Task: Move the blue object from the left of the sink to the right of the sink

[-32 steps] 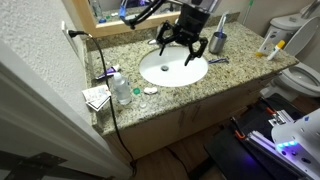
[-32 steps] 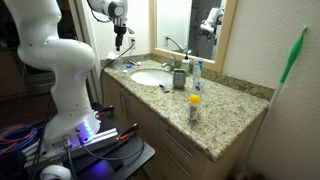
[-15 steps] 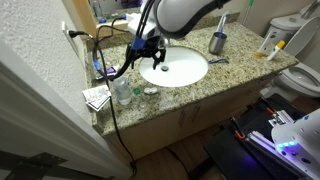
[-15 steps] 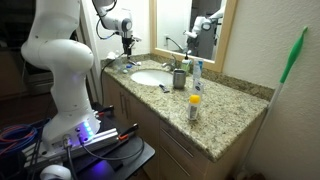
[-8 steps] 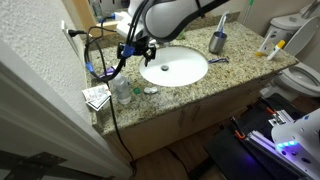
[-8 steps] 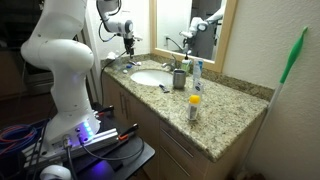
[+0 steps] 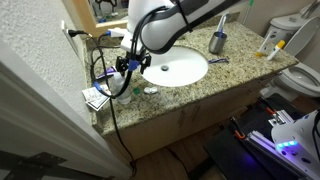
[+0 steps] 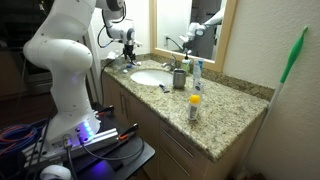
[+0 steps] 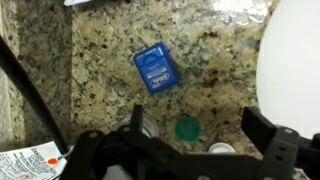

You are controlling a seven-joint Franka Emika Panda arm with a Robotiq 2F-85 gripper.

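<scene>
The blue object (image 9: 157,68) is a small flat blue packet lying on the speckled granite countertop (image 9: 100,60), seen in the wrist view. My gripper (image 9: 200,135) is open and empty, hovering over the counter just short of the packet, with its two fingers astride a green cap (image 9: 186,128). The white oval sink (image 7: 173,68) lies to one side, and its rim shows in the wrist view (image 9: 295,60). In both exterior views the gripper (image 7: 127,68) (image 8: 128,50) hangs over the counter beside the sink (image 8: 150,77). The packet shows beside the gripper in the second exterior view.
A white cap (image 9: 220,148) lies by the green one. A clear bottle (image 7: 122,92), a printed card (image 7: 95,97) and a black cable (image 7: 108,105) crowd that end. A metal cup (image 7: 217,42) and bottles (image 7: 270,40) stand on the other side.
The gripper has swung from above the sink's back rim across to the counter at the cable end and come lower. It stays open.
</scene>
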